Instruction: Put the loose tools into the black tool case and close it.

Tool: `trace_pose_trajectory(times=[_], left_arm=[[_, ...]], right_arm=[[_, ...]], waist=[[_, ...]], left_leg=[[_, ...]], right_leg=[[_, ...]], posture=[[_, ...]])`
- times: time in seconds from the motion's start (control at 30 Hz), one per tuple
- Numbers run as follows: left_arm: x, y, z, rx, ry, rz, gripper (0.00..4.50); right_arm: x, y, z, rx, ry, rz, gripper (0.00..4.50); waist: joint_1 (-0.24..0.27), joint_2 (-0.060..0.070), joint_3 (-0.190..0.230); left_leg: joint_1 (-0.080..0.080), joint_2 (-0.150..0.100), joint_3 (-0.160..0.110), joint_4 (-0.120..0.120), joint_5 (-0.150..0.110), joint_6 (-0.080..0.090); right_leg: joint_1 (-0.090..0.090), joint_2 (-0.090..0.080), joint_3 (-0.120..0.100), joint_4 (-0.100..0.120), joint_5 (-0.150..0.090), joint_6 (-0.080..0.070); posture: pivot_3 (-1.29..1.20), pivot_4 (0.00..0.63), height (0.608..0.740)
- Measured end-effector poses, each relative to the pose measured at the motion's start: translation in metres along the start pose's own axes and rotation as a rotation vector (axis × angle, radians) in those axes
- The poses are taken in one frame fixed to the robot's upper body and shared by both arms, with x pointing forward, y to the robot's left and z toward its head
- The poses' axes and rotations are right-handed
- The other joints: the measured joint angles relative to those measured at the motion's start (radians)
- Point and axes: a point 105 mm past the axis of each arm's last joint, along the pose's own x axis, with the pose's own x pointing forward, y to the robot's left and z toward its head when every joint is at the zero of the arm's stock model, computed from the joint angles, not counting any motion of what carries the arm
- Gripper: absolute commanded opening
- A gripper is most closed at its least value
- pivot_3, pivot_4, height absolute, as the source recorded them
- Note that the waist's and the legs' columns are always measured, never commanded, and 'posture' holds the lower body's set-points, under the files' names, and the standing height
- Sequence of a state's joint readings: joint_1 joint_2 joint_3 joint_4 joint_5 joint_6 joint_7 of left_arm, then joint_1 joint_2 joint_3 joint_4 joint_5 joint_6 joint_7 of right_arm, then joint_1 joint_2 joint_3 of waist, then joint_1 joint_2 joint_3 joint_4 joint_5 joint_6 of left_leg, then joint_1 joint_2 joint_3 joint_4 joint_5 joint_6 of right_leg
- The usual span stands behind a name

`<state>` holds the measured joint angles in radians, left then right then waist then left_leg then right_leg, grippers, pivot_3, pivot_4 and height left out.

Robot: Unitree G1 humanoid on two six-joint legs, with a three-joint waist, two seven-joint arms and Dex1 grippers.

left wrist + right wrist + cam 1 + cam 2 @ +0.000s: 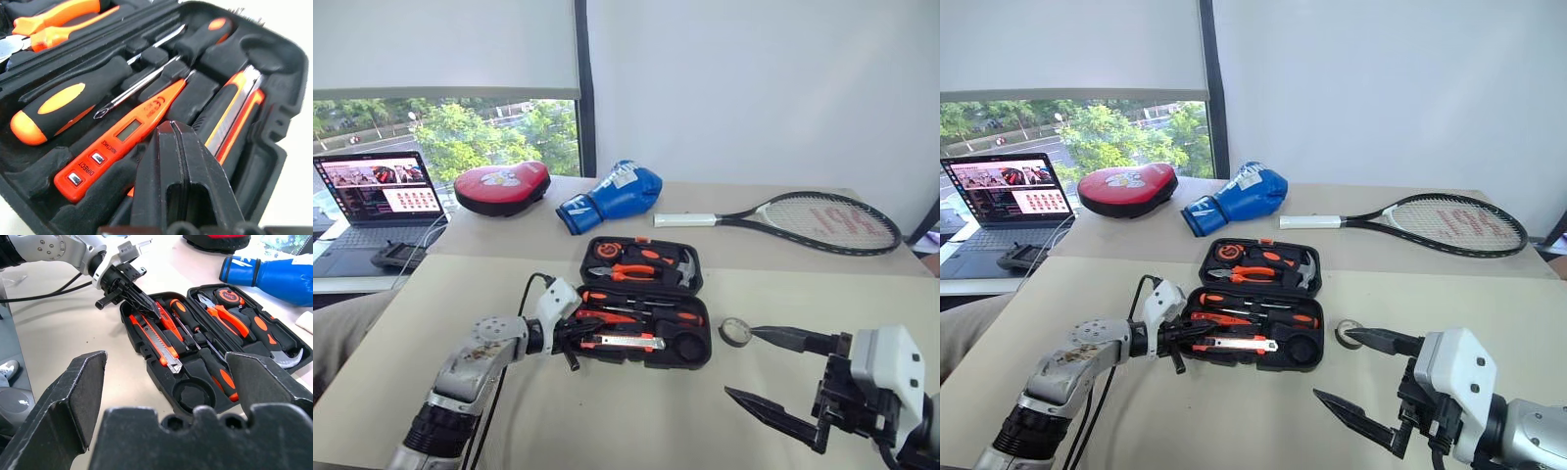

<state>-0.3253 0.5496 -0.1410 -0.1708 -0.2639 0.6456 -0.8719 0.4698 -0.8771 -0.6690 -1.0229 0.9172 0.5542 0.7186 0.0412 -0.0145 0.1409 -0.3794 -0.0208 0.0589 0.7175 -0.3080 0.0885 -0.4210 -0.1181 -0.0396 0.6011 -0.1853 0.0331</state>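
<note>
Your left gripper point(146, 303), pinched empty, rests over the open black plastic tool case point(690, 354); your wide-open right gripper point(773, 377) must next fetch the grey tape roll point(735, 332).

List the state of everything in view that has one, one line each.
black tool case: open, lid flat on the table.
two screwdrivers: in their slots.
red tester screwdriver: in the case.
utility knife: in its slot.
tape roll: loose on the table, its round slot empty.
left tool: shut, tips over the case.
right tool: open, empty.
laptop: open, screen on.
</note>
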Motion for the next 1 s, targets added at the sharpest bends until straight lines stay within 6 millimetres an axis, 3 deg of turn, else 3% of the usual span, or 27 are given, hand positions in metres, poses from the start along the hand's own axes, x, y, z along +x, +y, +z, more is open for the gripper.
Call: trace_pose_trajectory(times=[0.2, 0.37, 0.47, 0.63, 0.7, 0.73, 0.87, 0.97, 1.0], left_arm=[[0.006, -0.001, -0.004, -0.041, 0.045, -0.003, 0.02], [0.004, -0.008, 0.010, -0.072, -0.109, -0.037, 0.02], [-0.011, -0.022, 0.030, -0.083, -0.205, -0.147, 0.70], [-0.052, -0.043, 0.076, 0.061, -0.294, -0.288, 2.71], [-0.055, -0.050, 0.080, 0.072, -0.289, -0.322, 3.42], [-0.057, -0.055, 0.084, 0.079, -0.289, -0.343, 3.78], [-0.068, -0.070, 0.089, 0.103, -0.257, -0.382, 3.78], [-0.068, -0.071, 0.084, 0.089, -0.250, -0.361, 3.85], [-0.068, -0.071, 0.083, 0.082, -0.247, -0.352, 3.85]], right_arm=[[0.006, 0.001, -0.012, 0.054, 0.088, 0.021, 4.50], [0.016, -0.021, -0.022, 0.053, 0.150, -0.050, 4.50], [0.025, -0.042, -0.036, 0.091, 0.230, -0.094, 4.50], [0.034, -0.076, -0.068, 0.171, 0.395, -0.118, 3.06], [0.040, -0.085, -0.071, 0.160, 0.418, -0.124, 2.41], [0.042, -0.092, -0.074, 0.147, 0.438, -0.136, 2.30], [0.052, -0.096, -0.093, 0.155, 0.524, -0.068, 2.30], [0.062, -0.094, -0.107, 0.179, 0.560, -0.013, 1.63], [0.063, -0.093, -0.113, 0.188, 0.576, -0.002, 1.22]], waist=[[0.001, 0.004, -0.005], [0.001, 0.002, -0.004], [-0.004, -0.006, 0.001], [-0.011, -0.004, 0.002], [-0.013, -0.004, 0.003], [-0.012, -0.003, 0.003], [-0.017, -0.004, 0.004], [-0.024, -0.004, 0.004], [-0.026, -0.004, 0.004]], left_leg=[[0.004, 0.000, 0.002, -0.004, 0.000, 0.000], [0.000, 0.000, 0.002, -0.003, 0.001, 0.001], [-0.008, 0.001, 0.001, -0.002, 0.007, -0.007], [-0.009, 0.000, 0.001, -0.004, 0.009, -0.010], [-0.009, 0.000, 0.001, -0.004, 0.009, -0.009], [-0.010, 0.000, 0.001, -0.004, 0.009, -0.009], [-0.010, -0.001, 0.001, -0.004, 0.008, -0.008], [-0.009, -0.001, 0.002, -0.004, 0.008, -0.008], [-0.010, -0.001, 0.002, -0.004, 0.008, -0.008]], right_leg=[[0.001, 0.002, 0.000, 0.000, -0.001, -0.002], [-0.001, -0.002, 0.000, -0.004, -0.004, -0.008], [-0.007, 0.000, 0.000, -0.004, -0.002, -0.010], [-0.007, 0.005, -0.001, -0.005, -0.002, -0.011], [-0.007, 0.006, -0.002, -0.005, -0.002, -0.010], [-0.007, 0.007, -0.002, -0.005, -0.002, -0.009], [-0.007, 0.010, -0.004, -0.006, 0.000, -0.003], [-0.006, 0.010, -0.003, -0.006, 0.000, -0.003], [-0.006, 0.010, -0.003, -0.006, 0.000, -0.003]], posture=[[0.00, 0.150, 0.740], [0.00, 0.150, 0.740], [0.00, 0.150, 0.740], [0.00, 0.150, 0.740], [0.00, 0.150, 0.740], [0.00, 0.150, 0.740], [0.00, 0.150, 0.740], [0.00, 0.150, 0.740], [0.00, 0.150, 0.740]])
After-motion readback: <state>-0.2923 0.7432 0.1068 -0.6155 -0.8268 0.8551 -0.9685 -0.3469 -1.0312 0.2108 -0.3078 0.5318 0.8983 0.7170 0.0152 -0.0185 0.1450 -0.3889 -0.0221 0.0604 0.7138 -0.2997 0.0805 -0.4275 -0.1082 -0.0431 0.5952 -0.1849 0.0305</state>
